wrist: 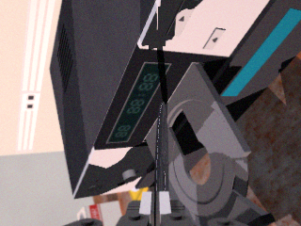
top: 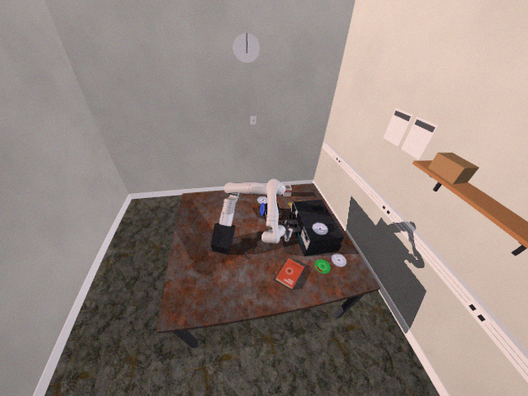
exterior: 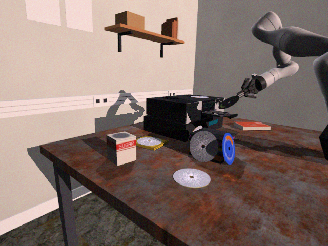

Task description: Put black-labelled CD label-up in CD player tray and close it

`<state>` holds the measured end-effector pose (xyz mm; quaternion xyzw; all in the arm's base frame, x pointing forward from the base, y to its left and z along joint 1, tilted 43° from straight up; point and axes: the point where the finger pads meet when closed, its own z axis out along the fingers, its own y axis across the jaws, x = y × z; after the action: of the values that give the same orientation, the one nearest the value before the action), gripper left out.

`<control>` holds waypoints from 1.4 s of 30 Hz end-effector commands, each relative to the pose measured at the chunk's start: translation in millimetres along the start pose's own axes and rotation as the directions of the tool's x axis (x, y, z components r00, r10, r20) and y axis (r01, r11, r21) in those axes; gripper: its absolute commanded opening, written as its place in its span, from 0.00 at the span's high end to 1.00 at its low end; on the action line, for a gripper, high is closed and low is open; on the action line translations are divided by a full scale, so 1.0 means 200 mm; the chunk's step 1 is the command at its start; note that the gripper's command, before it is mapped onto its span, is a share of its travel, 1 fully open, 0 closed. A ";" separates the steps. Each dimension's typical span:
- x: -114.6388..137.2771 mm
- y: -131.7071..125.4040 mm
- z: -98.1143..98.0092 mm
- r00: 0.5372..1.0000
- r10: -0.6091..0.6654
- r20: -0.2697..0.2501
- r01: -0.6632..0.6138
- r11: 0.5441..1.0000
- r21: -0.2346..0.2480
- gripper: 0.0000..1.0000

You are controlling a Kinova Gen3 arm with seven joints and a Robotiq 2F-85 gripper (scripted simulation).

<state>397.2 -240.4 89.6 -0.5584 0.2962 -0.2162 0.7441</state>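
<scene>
My gripper (exterior: pixel 239 94) (wrist: pixel 155 208) is shut on the black CD (exterior: pixel 229 102) (wrist: pixel 161 146) at its edge. The CD is tilted, its far edge lower than the gripped edge in the exterior view, and shows nearly edge-on in the wrist view. It hangs above the open tray, beside the player's front. The CD player (top: pixel 308 208) (exterior: pixel 166 105) (wrist: pixel 105 56) is the upper of two stacked black units. Its tray (exterior: pixel 229 115) (wrist: pixel 227 126) sticks out of the front, and its round recess holds no disc. Which CD face is the label is hard to tell.
A silver disc (top: pixel 318 228) lies on the player. A blue disc (exterior: pixel 228 148) and a silver disc (exterior: pixel 197 150) stand upright before it. A sugar box (exterior: pixel 126 153), yellow case (exterior: pixel 155 147), flat disc (exterior: pixel 191 182), green disc (top: pixel 322 271) and red book (top: pixel 289 276) are around.
</scene>
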 end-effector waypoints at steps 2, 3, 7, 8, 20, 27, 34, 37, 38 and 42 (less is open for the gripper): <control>0.00 0.02 -0.01 1.000 0.003 -0.002 -0.003 1.000 0.011 0.89; 0.00 0.02 -0.01 1.000 0.003 -0.002 -0.003 1.000 0.013 0.89; 0.00 0.02 -0.01 1.000 0.003 -0.002 -0.003 1.000 0.017 0.89; 0.00 0.02 -0.01 1.000 0.003 -0.002 -0.003 1.000 0.018 0.89; 0.00 0.03 -0.01 1.000 0.003 -0.002 -0.003 1.000 0.027 0.89; 0.00 0.03 -0.01 1.000 0.003 -0.002 -0.003 1.000 0.027 0.89; 0.00 0.03 -0.01 1.000 0.003 -0.002 -0.003 1.000 0.027 0.89; 0.00 0.03 -0.01 1.000 0.003 -0.002 -0.003 1.000 0.027 0.89; 0.00 0.03 -0.01 1.000 0.003 -0.002 -0.003 1.000 0.027 0.89; 0.00 0.03 -0.01 1.000 0.003 -0.002 -0.003 1.000 0.027 0.89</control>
<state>396.4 -238.9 83.7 -0.5473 0.2953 -0.2188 0.7519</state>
